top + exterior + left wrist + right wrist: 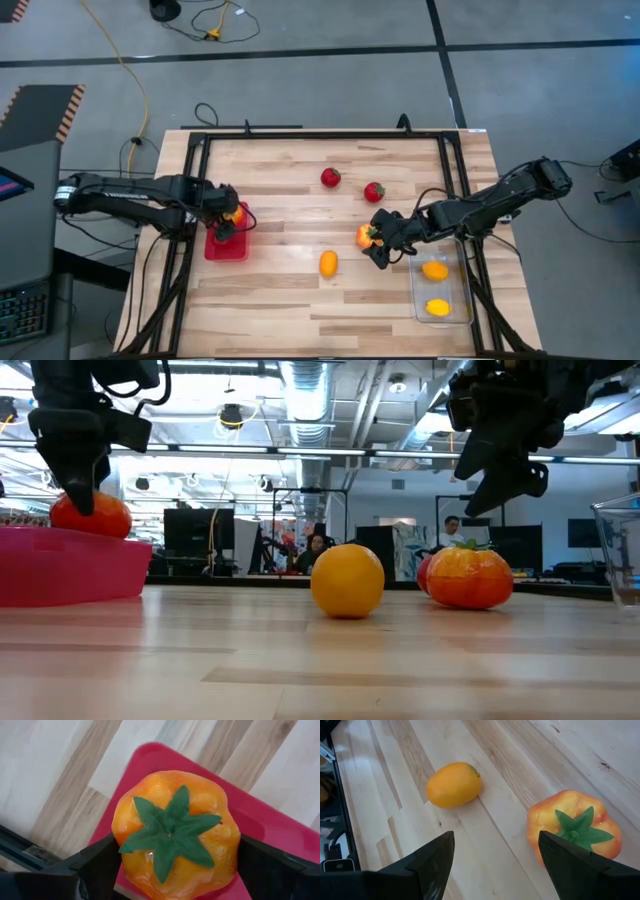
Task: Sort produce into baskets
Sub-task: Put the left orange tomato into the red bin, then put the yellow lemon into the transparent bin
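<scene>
Left gripper (pixel 229 222), at left of frame, clamped an orange tomato (pixel 175 832) over the red bin (pixel 226 246). Right gripper (pixel 377 248) hung spread and empty beside a second tomato (pixel 365 236); bare wood separated it from the loose lemon (pixel 328 263). Clear bin (pixel 441 291), lower right, held two lemons.

Your wooden desk (pixel 280 300) carries a red basket (pixel 226 247) by its left edge, a clear basket (pixel 441 287) near its right edge, two strawberries (pixel 330 177) (pixel 373 191), a lemon (pixel 328 263) and an orange tomato (pixel 365 236).
</scene>
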Motion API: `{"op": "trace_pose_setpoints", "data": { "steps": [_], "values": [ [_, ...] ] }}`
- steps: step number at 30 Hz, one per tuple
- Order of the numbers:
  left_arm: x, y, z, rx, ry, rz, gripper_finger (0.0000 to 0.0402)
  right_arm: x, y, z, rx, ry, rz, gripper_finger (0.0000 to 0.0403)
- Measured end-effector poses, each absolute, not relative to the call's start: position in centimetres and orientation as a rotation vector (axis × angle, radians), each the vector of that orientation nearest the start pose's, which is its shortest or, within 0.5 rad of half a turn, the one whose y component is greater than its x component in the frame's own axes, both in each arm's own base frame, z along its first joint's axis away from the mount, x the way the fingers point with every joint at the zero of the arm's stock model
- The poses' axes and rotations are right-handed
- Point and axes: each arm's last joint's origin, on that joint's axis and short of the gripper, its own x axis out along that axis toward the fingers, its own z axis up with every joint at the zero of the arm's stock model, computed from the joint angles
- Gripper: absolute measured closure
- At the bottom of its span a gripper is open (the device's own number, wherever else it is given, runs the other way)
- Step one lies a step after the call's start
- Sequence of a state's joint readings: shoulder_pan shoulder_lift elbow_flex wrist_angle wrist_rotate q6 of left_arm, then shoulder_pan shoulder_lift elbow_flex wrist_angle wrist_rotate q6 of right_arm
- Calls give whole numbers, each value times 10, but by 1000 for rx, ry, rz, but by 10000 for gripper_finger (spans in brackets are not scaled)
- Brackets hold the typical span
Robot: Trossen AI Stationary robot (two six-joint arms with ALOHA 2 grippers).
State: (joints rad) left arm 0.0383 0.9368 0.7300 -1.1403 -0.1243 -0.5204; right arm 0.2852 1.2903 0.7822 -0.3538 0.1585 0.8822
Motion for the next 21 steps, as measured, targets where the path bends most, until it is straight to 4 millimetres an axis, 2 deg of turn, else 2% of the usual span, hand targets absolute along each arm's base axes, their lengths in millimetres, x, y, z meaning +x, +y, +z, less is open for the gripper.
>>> {"op": "trace_pose_setpoints", "data": {
  "steps": [8,21],
  "values": [
    [137,9,230,-381,1275,490,8,244,67,218,641,819,-253,85],
    [135,8,230,-450,1292,499,6,257,71,232,713,645,-169,85]
  ]
}}
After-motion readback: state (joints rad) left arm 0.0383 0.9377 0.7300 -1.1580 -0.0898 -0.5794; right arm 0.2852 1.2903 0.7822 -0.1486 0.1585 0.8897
